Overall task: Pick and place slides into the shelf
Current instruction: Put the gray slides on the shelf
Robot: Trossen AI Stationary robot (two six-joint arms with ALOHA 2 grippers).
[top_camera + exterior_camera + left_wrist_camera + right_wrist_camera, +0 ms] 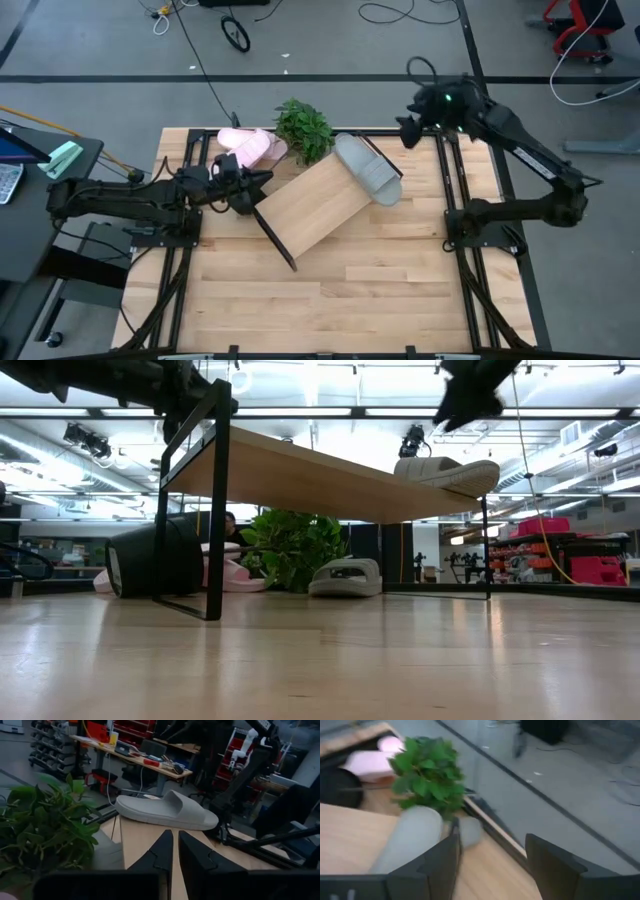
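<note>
Grey floor (330,45) strewn with cables; cluttered workbench (135,760); ceiling strip lights (320,412).

Light wooden tabletop (330,290) on a black frame. Resting on it: level shelf (315,205) of light wood on thin black legs, turned askew; green leafy plant (303,128) just behind the shelf; two pale pink slides (250,147) beside the plant; one grey slide (345,577) under the shelf. Lying on the shelf board: another grey slide (368,168), at its far end.
</note>
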